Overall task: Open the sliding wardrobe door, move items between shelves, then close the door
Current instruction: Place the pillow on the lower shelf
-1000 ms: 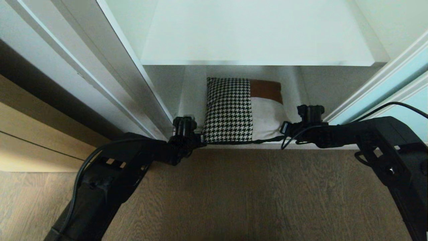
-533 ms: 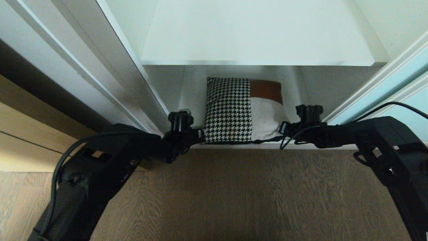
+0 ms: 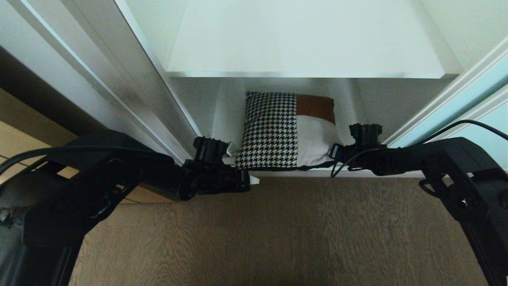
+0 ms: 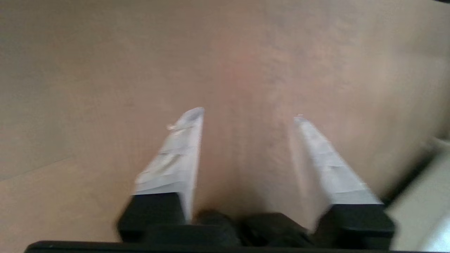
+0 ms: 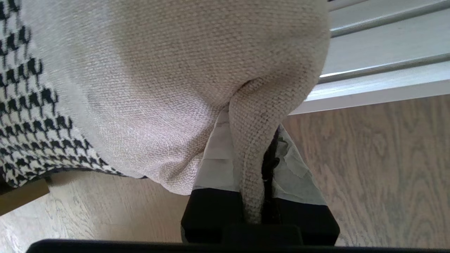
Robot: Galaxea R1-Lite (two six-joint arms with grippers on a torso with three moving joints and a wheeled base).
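The cushion (image 3: 285, 131), patched in houndstooth, brown and beige, lies on the lower white shelf (image 3: 224, 115) under the upper shelf (image 3: 301, 39). My right gripper (image 3: 335, 153) is shut on its front right corner; the beige fabric (image 5: 197, 70) is pinched between the pads of the right gripper (image 5: 251, 133). At the cushion's front left corner, by the shelf's front edge, my left gripper (image 3: 248, 180) points down at a slant. In its wrist view the left gripper (image 4: 248, 114) is open with only blurred brown floor between its fingers. The sliding wardrobe door (image 3: 482, 85), pale aqua, stands pushed to the right.
Brown wooden floor (image 3: 278, 230) fills the foreground below the shelf edge. The wardrobe's grey-white left side (image 3: 119, 79) slants down to my left arm. A light wooden cabinet front (image 3: 16, 135) shows at the far left. The door tracks (image 5: 386, 52) run beside the cushion's corner.
My left gripper has come off the cushion's front left corner; its arm rose and swung outward, tilting the gripper. The cushion's left corner spread slightly to the left. The right gripper kept still.
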